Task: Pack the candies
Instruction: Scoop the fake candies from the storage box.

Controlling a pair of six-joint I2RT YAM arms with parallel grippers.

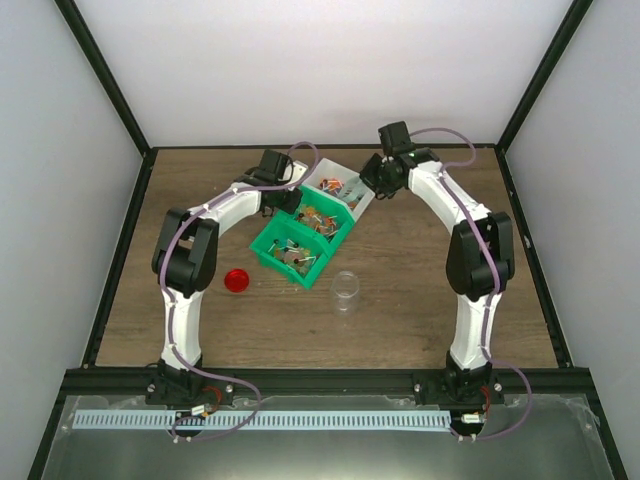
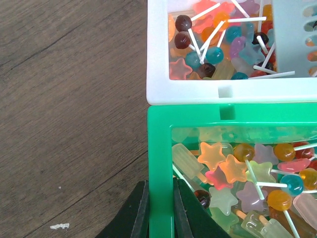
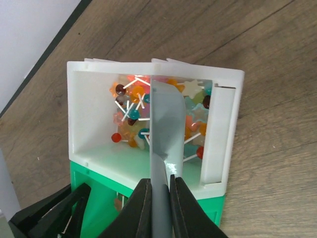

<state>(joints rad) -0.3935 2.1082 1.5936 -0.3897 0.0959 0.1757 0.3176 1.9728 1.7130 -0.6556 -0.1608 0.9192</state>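
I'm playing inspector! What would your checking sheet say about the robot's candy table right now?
Surface: wooden table, brown planks.
Job's things: candies, stars and lollipops, lie in the green bin and in the white bin touching it.
Clutter: clear jar upright and red lid, apart from each other; tiny white speck on the wood.
Grippers: left gripper pinches the green bin's wall; right gripper holds a pale scoop reaching into the white bin.
Cables: purple cables run along both arms.
Surroundings: white walls, black frame.
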